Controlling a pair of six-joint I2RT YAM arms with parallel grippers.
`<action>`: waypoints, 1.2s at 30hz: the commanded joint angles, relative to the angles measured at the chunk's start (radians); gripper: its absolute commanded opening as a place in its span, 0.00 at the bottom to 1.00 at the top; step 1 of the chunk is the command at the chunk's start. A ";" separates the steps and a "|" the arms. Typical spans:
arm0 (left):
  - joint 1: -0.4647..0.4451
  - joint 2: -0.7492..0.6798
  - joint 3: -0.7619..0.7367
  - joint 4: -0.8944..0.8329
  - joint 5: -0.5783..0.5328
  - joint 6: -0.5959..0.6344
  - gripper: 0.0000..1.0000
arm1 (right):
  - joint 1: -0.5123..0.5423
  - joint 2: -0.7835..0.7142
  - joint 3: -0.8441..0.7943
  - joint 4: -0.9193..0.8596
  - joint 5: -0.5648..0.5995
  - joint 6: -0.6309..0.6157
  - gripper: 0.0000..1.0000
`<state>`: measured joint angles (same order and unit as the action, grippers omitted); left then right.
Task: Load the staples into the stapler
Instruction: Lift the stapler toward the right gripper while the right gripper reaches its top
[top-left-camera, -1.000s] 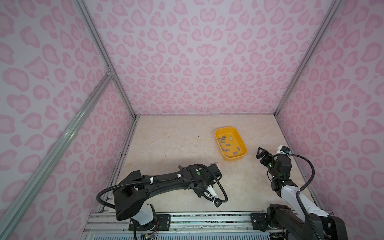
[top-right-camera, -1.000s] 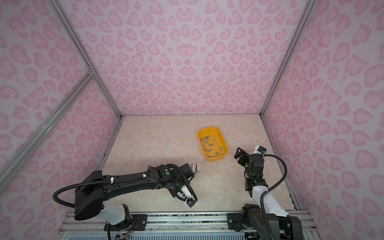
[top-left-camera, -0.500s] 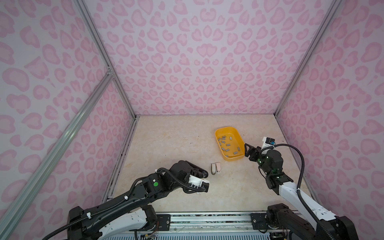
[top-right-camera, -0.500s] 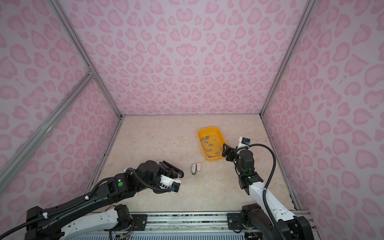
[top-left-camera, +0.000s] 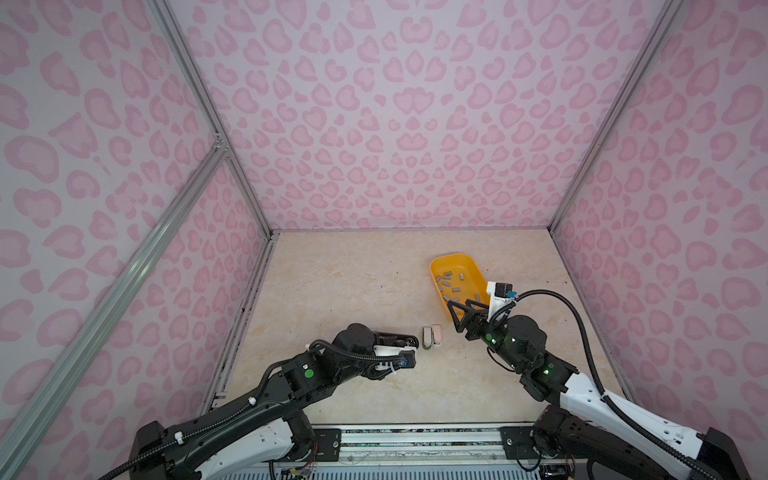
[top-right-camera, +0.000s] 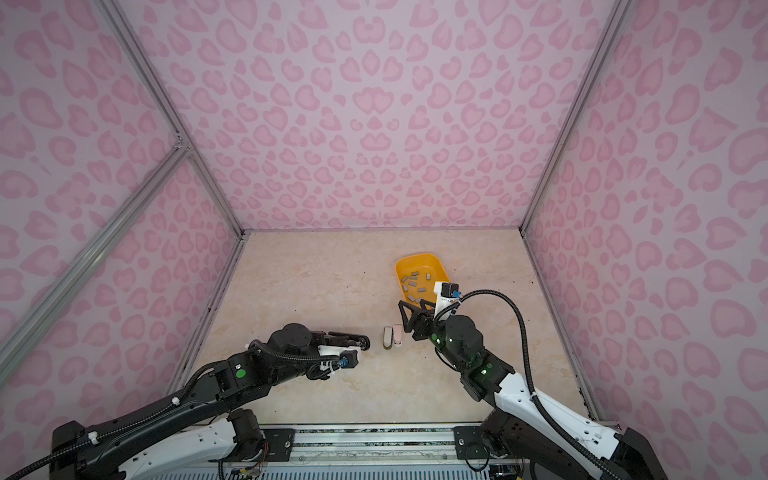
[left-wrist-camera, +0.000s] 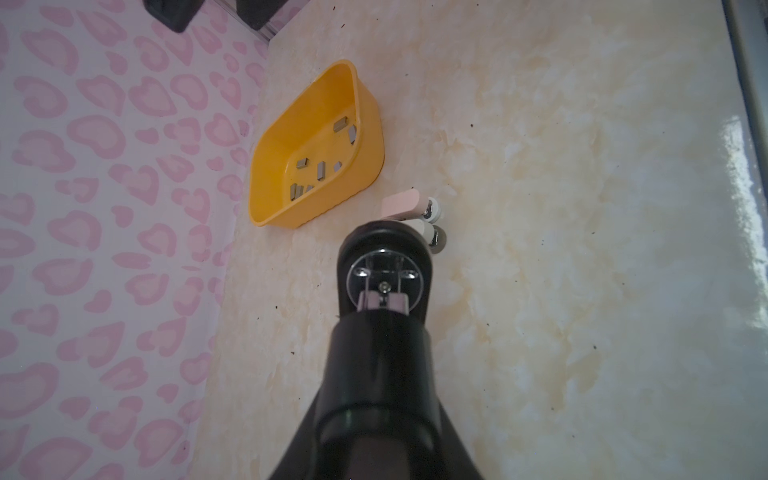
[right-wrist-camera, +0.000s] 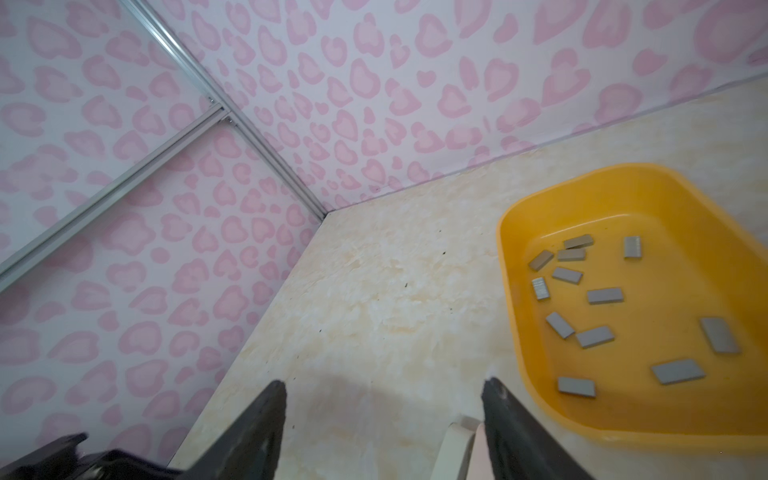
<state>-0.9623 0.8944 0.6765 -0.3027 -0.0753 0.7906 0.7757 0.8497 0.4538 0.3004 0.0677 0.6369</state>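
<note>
Reaching for the thing in the left hand: right hand (top-left-camera: 464, 308) hovers released at six o'clock of the yellow plastic tray (top-left-camera: 453, 257), left hand (top-left-camera: 410, 341) clenched; next, pinch that thing.

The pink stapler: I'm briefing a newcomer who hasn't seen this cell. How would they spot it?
On the beige table, find the yellow tray right of centre. Two small staplers lie side by side just in front of it. The pink stapler is the right-hand one, beside the cream stapler.
</note>
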 joint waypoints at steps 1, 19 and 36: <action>0.001 0.028 0.028 0.084 0.037 -0.056 0.04 | 0.070 -0.016 -0.026 -0.011 0.099 0.045 0.71; 0.000 0.021 0.010 0.086 0.025 -0.053 0.04 | 0.260 0.214 -0.026 0.214 0.066 0.126 0.50; 0.000 0.002 0.012 0.075 0.041 -0.060 0.04 | 0.342 0.270 -0.043 0.256 0.143 0.130 0.45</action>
<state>-0.9623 0.9077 0.6773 -0.2905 -0.0563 0.7269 1.1141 1.1034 0.4095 0.5190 0.1951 0.7643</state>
